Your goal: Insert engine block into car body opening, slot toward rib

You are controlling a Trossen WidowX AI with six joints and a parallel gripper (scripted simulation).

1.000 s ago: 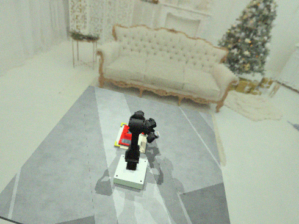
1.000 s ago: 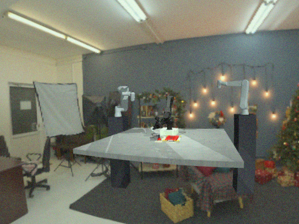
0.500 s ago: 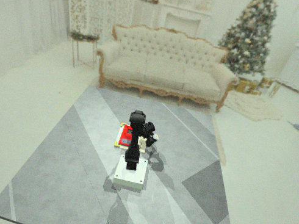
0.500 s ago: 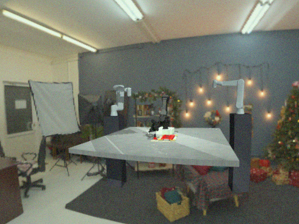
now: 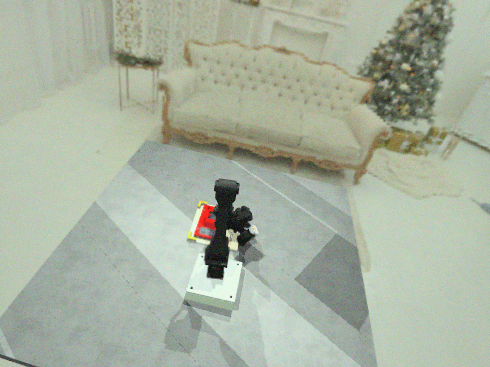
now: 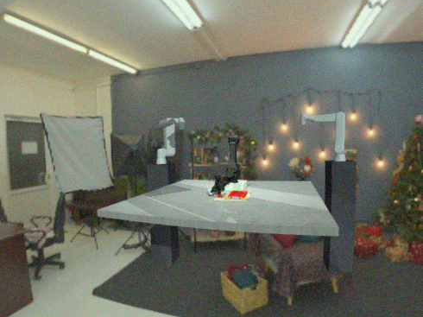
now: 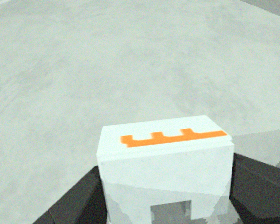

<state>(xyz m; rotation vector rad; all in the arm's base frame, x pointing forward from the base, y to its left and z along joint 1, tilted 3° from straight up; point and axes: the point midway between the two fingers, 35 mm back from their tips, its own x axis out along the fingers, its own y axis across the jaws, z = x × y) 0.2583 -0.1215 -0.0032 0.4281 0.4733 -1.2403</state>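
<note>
My gripper (image 5: 251,229) (image 6: 211,191) (image 7: 162,167) is shut on the engine block (image 7: 165,170), a white block with an orange comb-shaped mark on its top and a grey notch in the face toward the wrist camera. A bit of the block (image 5: 254,230) also shows at the fingers in the top view. The car body (image 5: 203,225) (image 6: 237,194) is red with grey patches, left of the arm in the top view and partly behind it. The gripper is off to its right there, not over it. The rib and the opening cannot be made out. The car body is outside the wrist view.
A pale, yellow-cornered base (image 5: 194,225) lies under the car body. A cream part (image 5: 233,241) lies beside it, partly hidden by the arm. The arm's white base block (image 5: 214,285) stands close by. A small red piece (image 6: 219,196) shows near the gripper in the exterior view.
</note>
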